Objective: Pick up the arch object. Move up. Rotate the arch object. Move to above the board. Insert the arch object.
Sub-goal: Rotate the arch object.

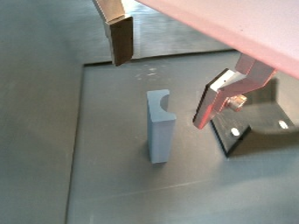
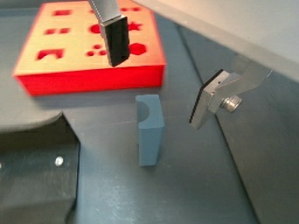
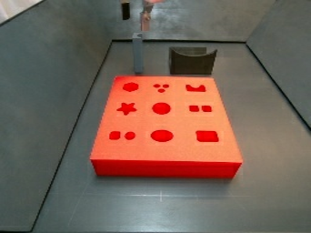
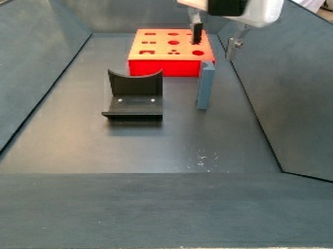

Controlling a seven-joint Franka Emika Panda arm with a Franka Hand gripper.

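Arch object (image 2: 149,129) upright on floor beside red board (image 2: 70,77), apart. Tool (image 2: 162,72) hovering above, spread, empty. Looks rigid, light, smooth; pinch flat faces near notched top.

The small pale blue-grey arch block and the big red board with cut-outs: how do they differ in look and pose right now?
The small pale blue-grey arch block stands upright as a narrow slab; the large flat red board lies flat. The block is far smaller than the board. The block has one curved notch at its top, whereas the board carries many shaped cut-outs. Both rest on the grey floor, untouched; the open gripper hovers above the block.
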